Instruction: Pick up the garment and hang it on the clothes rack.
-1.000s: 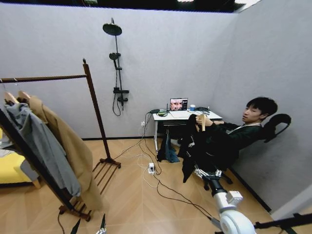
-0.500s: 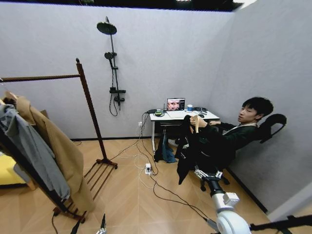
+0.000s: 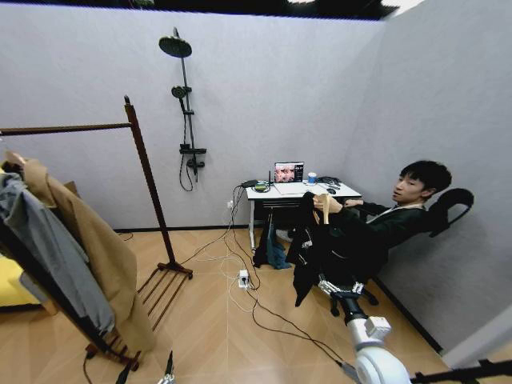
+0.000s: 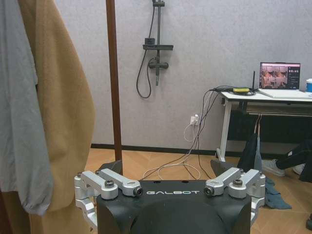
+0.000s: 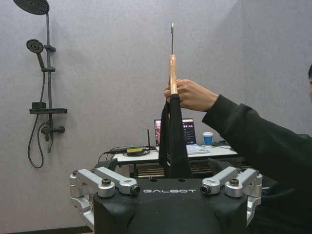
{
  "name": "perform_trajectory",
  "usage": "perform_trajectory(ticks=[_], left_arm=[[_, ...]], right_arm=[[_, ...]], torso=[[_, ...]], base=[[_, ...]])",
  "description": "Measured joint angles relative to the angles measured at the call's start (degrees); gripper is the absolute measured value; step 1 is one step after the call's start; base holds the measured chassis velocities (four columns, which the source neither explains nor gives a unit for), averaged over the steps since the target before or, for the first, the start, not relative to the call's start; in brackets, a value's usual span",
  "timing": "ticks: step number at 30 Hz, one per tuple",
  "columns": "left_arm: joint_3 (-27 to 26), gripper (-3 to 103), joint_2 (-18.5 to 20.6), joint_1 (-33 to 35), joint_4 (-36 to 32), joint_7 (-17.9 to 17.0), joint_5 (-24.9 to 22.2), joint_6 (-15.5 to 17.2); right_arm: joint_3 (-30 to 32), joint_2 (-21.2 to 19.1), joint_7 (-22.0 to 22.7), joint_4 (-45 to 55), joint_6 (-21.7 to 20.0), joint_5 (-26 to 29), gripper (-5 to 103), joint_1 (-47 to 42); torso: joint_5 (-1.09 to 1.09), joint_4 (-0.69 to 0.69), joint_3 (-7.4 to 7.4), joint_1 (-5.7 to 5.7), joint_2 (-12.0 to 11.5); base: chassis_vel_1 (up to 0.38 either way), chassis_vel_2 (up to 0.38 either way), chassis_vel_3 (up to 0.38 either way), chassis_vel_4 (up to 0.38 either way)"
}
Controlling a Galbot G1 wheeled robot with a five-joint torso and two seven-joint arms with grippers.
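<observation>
The garment point(image 3: 314, 244) is hanging on the right side of the room, in front of the white table point(image 3: 300, 190), held up by its wooden hanger in a seated person's hand point(image 3: 324, 204). Its long axis is running straight up and down, and from the right wrist it is presenting edge-on, a narrow black strip dead ahead and just beyond the right pincer point(image 5: 165, 187), whose jaws are standing spread with nothing between them. The right arm is clearly the nearer one, reaching out low toward the hem. The left pincer point(image 4: 170, 187) is idling spread at the near left, facing the clothes rack point(image 3: 148, 188). That rack is standing well apart to the left, already carrying a grey jacket point(image 3: 44, 248) and a tan coat point(image 3: 100, 256).
</observation>
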Motion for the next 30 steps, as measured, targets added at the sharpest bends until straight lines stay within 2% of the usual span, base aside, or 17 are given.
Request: perform_trajectory(ticks=[3,5,8,10,13,15,21,22,28,30], left_arm=[[0.0,100,0.0,0.0,0.0,0.0,0.0,0.0],[0.0,100,0.0,0.0,0.0,0.0,0.0,0.0],[0.0,100,0.0,0.0,0.0,0.0,0.0,0.0],[0.0,100,0.0,0.0,0.0,0.0,0.0,0.0],[0.0,100,0.0,0.0,0.0,0.0,0.0,0.0],[0.0,100,0.0,0.0,0.0,0.0,0.0,0.0],[0.0,100,0.0,0.0,0.0,0.0,0.0,0.0],[0.0,100,0.0,0.0,0.0,0.0,0.0,0.0],[0.0,100,0.0,0.0,0.0,0.0,0.0,0.0],[0.0,100,0.0,0.0,0.0,0.0,0.0,0.0]], right_arm=[[-0.1,-0.6,0.6,2.4,-0.6,-0.7,100,0.4],[0.7,-1.6,3.9,6.1,-3.4,-3.2,100,1.3],[2.1,-3.2,6.4,9.5,-6.3,-4.0,100,2.5],[4.4,-6.3,7.8,12.4,-10.3,-1.3,100,4.3],[5.1,-7.3,7.9,12.7,-11.3,-0.2,100,5.0],[7.8,-12.1,8.1,9.0,-14.9,5.5,100,10.8],[6.7,-13.8,7.3,1.1,-15.2,8.3,100,16.3],[5.7,-13.8,6.9,-1.0,-15.2,8.8,103,17.8],[3.0,-13.1,4.2,-5.0,-13.5,8.6,89,21.0],[2.5,-13.0,3.5,-5.2,-13.2,8.5,91,21.3]], torso=[[0.01,0.00,0.00,0.01,0.0],[-0.01,0.02,0.01,0.04,0.0],[0.00,0.02,0.02,0.08,0.0],[-0.02,-0.02,0.02,0.09,0.0],[-0.01,0.00,0.02,0.09,0.0],[-0.01,0.01,-0.01,-0.02,0.0],[0.02,0.00,-0.01,-0.04,0.0],[0.02,-0.02,-0.01,-0.04,0.0],[0.00,0.02,0.01,0.03,0.0],[-0.01,0.01,0.01,0.03,0.0]], base=[[-0.209,0.190,0.207,-0.186],[-0.213,0.223,0.201,-0.215],[-0.133,0.207,0.180,-0.185],[-0.108,0.137,0.065,-0.075],[-0.057,0.104,0.033,-0.037],[0.022,-0.018,-0.021,0.030],[0.061,-0.044,-0.052,0.052],[0.000,0.000,0.000,0.000],[0.000,0.000,0.000,0.000],[0.000,0.000,0.000,0.000]])
